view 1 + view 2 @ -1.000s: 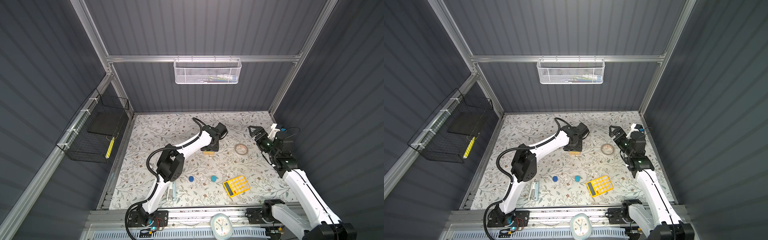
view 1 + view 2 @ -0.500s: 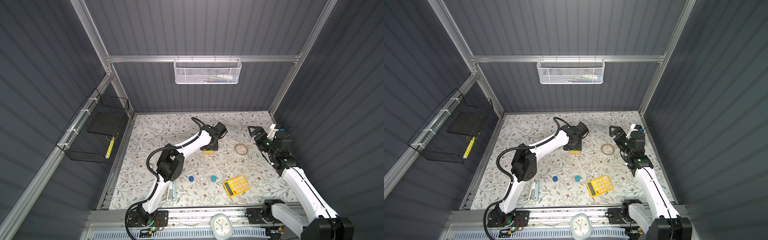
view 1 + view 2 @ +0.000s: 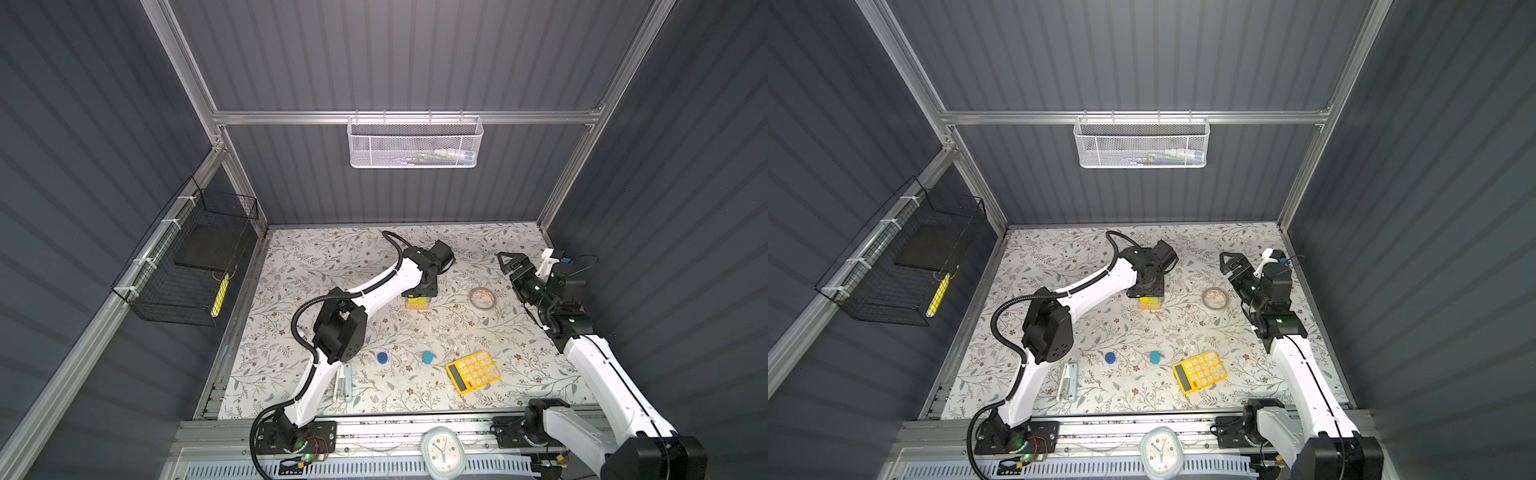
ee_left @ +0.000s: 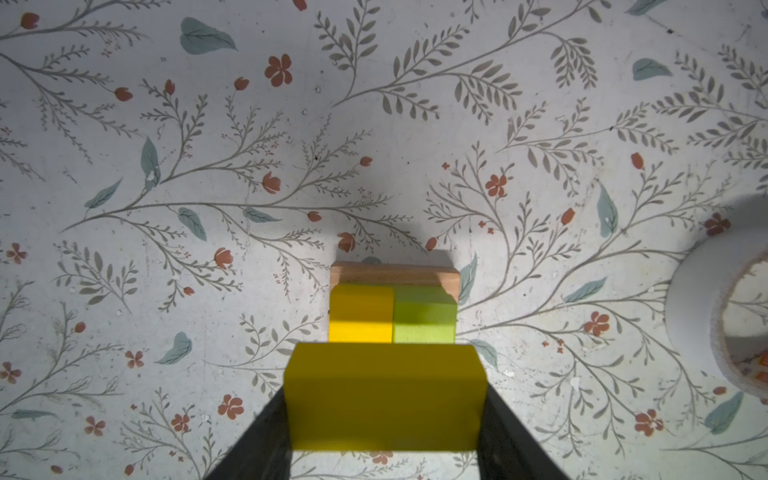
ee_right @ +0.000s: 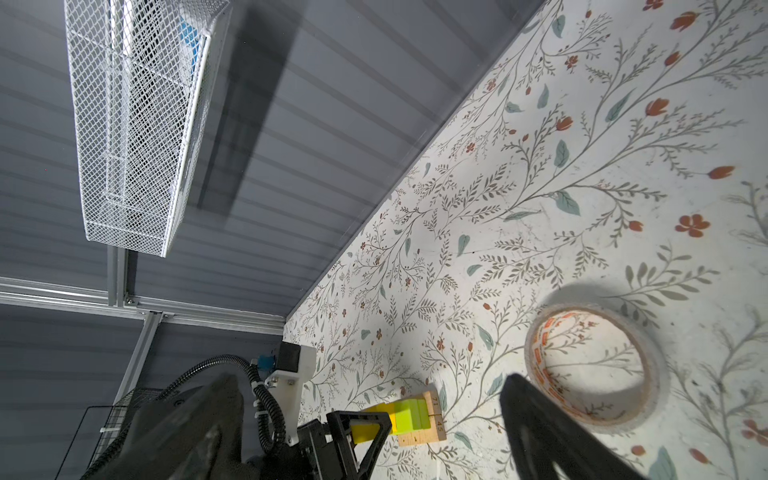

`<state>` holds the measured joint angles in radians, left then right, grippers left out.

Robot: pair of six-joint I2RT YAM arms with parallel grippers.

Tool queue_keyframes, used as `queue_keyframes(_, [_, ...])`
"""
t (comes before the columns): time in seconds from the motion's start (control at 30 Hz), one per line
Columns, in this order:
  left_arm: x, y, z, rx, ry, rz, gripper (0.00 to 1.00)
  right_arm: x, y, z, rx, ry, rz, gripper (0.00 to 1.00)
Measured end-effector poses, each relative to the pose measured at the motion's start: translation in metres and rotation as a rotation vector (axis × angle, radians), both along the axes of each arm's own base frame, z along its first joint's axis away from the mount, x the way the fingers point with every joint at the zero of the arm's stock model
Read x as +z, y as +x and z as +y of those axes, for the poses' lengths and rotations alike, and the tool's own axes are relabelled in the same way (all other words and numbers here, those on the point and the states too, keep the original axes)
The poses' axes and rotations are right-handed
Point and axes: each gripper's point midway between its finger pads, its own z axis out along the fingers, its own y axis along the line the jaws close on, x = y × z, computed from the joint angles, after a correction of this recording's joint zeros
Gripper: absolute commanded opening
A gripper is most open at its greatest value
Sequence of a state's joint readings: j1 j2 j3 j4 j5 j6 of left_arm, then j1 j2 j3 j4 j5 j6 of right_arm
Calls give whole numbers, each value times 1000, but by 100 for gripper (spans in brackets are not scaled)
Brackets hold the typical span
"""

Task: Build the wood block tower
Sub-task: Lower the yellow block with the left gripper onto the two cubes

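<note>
Yellow bar (image 4: 384, 386) is pinched by its ends in my left jaws. Just beyond the tips, a yellow cube (image 4: 360, 313) and lime-green cube (image 4: 424, 318) sit side by side on the tan wooden bar (image 4: 395, 275), long axis matching the held one, so I reckon it's a nudge forward then down. Farther off, my right jaws hang wide open near the tape roll (image 4: 694, 307), well clear of the stack.

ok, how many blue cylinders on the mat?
2. In a top view the darker blue cylinder and the lighter blue cylinder sit side by side, apart, both left of the yellow calculator. The arms could hide more.
</note>
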<state>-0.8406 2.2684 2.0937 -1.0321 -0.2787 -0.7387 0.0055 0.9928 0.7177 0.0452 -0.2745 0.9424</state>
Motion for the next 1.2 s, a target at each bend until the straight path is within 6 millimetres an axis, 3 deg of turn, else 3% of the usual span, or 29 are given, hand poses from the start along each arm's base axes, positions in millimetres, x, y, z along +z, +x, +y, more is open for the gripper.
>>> queue_keyframes(0.43, [-21,6,-2,5,24,19,51,-1,-1,-1,2,4,2,99])
queue_keyframes(1.2, [-18,12,-5,10,9,10,53,0,0,-3,0,10,-3,99])
